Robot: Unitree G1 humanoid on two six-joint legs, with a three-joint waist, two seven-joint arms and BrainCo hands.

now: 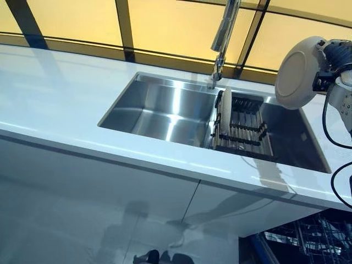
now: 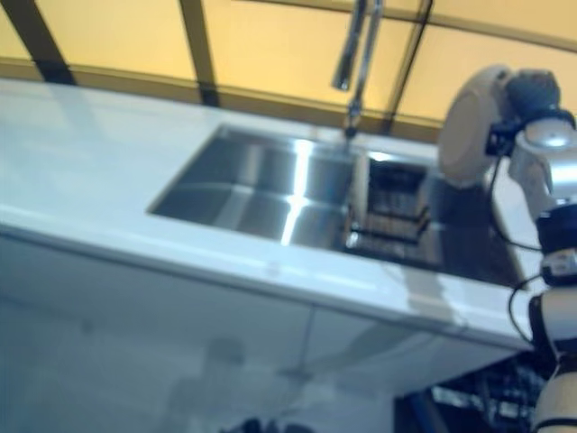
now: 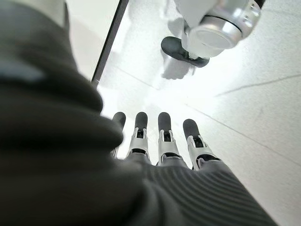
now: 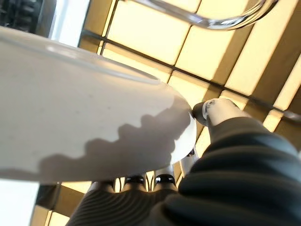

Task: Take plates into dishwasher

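One round white plate, robot hand pinching

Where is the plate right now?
The white plate is up in the air in the right hand, at the right of the eye views, above the right end of the sink by the drying rack.

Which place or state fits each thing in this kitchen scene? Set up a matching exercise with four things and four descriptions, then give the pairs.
Things:
1. white plate
2. dish rack
3. faucet
4. left hand

Descriptions:
A. stands behind the sink
B. sits in the sink's right part
C. fingers straight, above the floor
D. held up on edge by the right hand

Pairs: 1-D, 2-B, 3-A, 4-C
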